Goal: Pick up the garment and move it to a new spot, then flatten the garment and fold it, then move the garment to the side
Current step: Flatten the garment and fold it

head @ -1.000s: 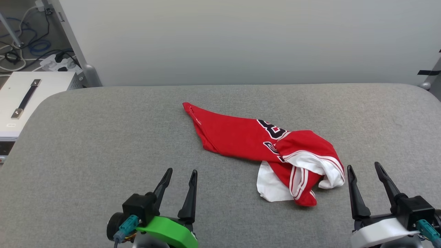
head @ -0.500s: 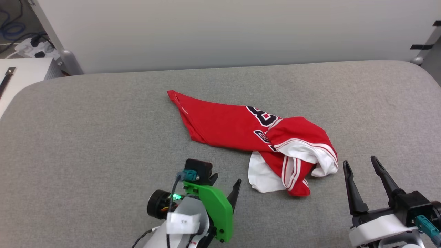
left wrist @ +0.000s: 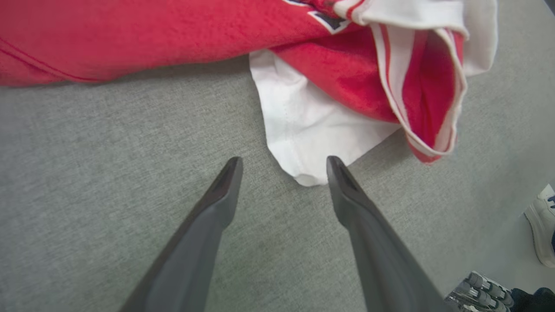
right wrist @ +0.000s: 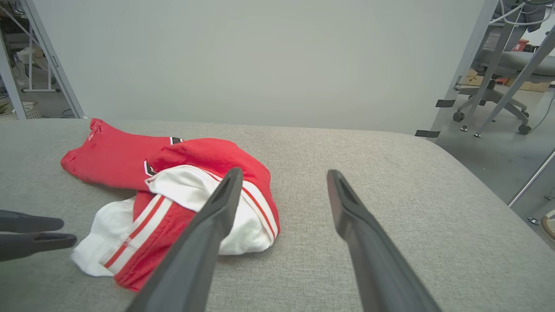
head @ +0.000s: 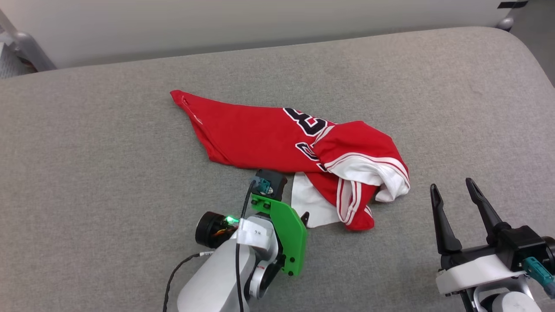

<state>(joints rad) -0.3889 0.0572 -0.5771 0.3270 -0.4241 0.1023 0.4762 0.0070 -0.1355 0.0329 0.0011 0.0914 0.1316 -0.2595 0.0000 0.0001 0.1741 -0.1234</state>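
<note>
**Left gripper** (left wrist: 282,159): jaws spread wide, nothing pinched; fingers angled down toward the pad (head: 108,173). Between the two tips, nearer the right-hand one in the left wrist view: rounded corner of the white sleeve (left wrist: 299,121). Contact with that corner not decidable. Just beyond the tips: rest of the garment (head: 260,134), crumpled, lying on the pad. Ahead and to the left of the fingers: long red body, drawn out to a point. Ahead and to the right: bunched second sleeve (left wrist: 433,86), white with red stripe trim, open end facing the wrist camera. Partly showing at the fold: black, white-edged lettering (head: 305,123).

**Right gripper** (head: 452,183): jaws likewise spread wide, holding nothing; fingers clear of the cloth, over the pad. Garment to the left of its fingers and slightly ahead, near but apart; bunched sleeve closest. Bare grey pad straight ahead of its tips, then a pale wall (right wrist: 260,56). Far left in the right wrist view: the left gripper's two dark fingers (right wrist: 39,241), tips beside the white sleeve.

Off the pad's edge, lower right of the left wrist view: a white shoe (left wrist: 540,229).
</note>
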